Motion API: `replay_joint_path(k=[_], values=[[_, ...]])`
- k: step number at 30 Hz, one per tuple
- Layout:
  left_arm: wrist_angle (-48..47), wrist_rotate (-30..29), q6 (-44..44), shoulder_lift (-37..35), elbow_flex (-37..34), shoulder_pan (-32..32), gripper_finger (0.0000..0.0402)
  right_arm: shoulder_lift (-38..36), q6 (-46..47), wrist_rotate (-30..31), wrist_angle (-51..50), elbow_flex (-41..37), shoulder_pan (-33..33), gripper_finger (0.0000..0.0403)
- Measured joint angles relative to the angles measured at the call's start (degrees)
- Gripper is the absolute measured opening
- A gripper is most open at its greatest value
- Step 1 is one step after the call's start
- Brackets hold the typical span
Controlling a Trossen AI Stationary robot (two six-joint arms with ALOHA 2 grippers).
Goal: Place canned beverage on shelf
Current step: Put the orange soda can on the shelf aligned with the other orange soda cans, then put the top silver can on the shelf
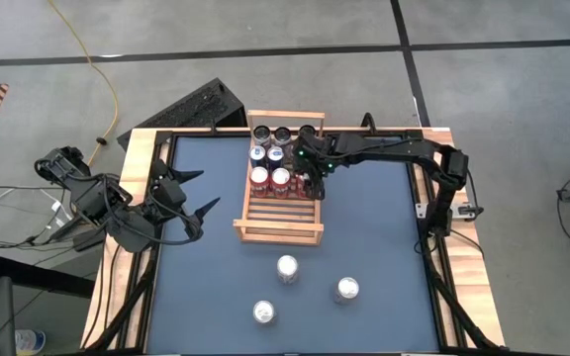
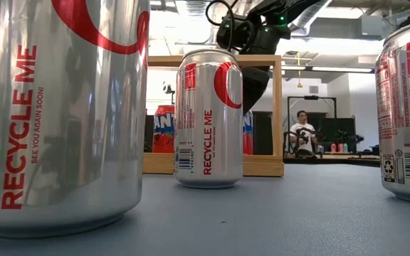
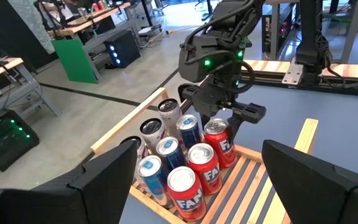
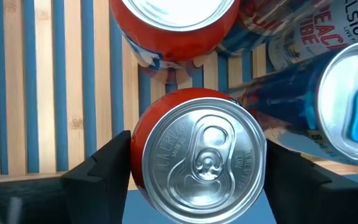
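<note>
The shelf (image 1: pixel 278 213) is a light-wood slatted rack in the middle of the table, with several cans standing in rows at its far end. My right gripper (image 4: pixel 197 171) reaches down over the right column and is opening around a red can (image 4: pixel 197 152), the nearest can of that column (image 3: pixel 219 143). My left gripper (image 1: pixel 194 203) waits open above the table's left side, its fingers (image 3: pixel 104 180) pointing toward the shelf and touching nothing. My right gripper has the red can between its two fingers (image 4: pixel 107 165), one on each opposite side of the can's wall just below the top rim (image 4: pixel 135 149). The fingers come from above, slanting down. The can stands upright with its base on the shelf's slats.
Three silver cans stand on the blue table in front of the shelf (image 1: pixel 287 268) (image 1: pixel 347 290) (image 1: pixel 264 312); the low view shows them close up (image 2: pixel 208 117). The near half of the shelf's slats (image 1: pixel 278 222) is bare. A person sits in the room beyond (image 2: pixel 303 131).
</note>
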Motion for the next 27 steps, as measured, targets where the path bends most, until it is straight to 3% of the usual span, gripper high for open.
replay_joint_path(k=[8, 27], values=[[0.00, 0.00, 0.00, 0.00, -0.01, -0.01, 0.0334, -0.04, 0.26, 0.18, -0.06, 0.00, 0.08, 0.0344], [-0.06, -0.34, 0.05, 0.00, -0.01, 0.01, 0.0334, -1.40, 0.64, 1.64, -4.86, 2.51, 0.57, 0.0342]])
